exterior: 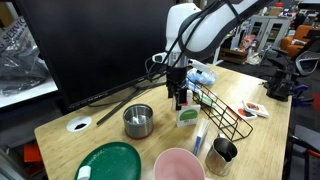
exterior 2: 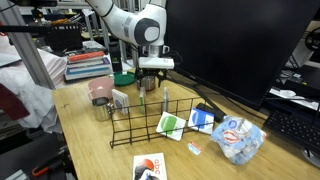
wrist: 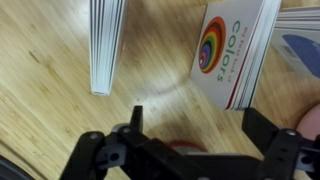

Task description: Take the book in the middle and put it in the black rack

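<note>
The book (exterior: 187, 116) is a small white booklet with a green patch. It stands on the wooden table beside the black rack (exterior: 228, 118). In an exterior view it shows through the rack's wires (exterior 2: 172, 124). My gripper (exterior: 178, 100) hangs open and empty well above the table, close to the book and at the rack's end (exterior 2: 128, 130). It also shows in another exterior view (exterior 2: 152, 90). In the wrist view my open jaws (wrist: 198, 125) frame bare wood. A booklet seen edge-on (wrist: 107, 45) is at upper left. A "colors" booklet (wrist: 232, 55) is at upper right.
A steel cup (exterior: 222, 155), pink bowl (exterior: 178, 165), green plate (exterior: 110, 162) and steel pot (exterior: 138, 120) stand along the table's near side. An orange-red marked booklet (exterior 2: 150, 168) and a blue-white bag (exterior 2: 238, 138) lie near the rack. A dark monitor (exterior: 90, 45) stands behind.
</note>
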Action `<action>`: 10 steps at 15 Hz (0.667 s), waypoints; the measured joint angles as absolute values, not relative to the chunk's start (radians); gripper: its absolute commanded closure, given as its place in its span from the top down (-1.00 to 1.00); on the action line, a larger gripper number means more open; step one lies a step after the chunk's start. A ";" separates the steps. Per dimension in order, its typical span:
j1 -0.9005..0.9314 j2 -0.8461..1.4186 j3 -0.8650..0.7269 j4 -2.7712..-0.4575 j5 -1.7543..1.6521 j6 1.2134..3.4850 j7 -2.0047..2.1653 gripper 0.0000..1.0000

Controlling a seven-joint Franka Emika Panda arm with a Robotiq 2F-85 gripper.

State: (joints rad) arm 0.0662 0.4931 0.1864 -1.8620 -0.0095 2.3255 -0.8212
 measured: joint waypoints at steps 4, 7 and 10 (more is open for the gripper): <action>0.066 0.493 0.190 -1.862 -0.010 2.340 -0.822 1.00; 0.066 0.494 0.190 -1.863 -0.010 2.350 -0.822 1.00; 0.066 0.494 0.190 -1.864 -0.010 2.358 -0.822 1.00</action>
State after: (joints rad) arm 0.0655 0.4937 0.1898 -1.8639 -0.0099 2.3580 -0.8219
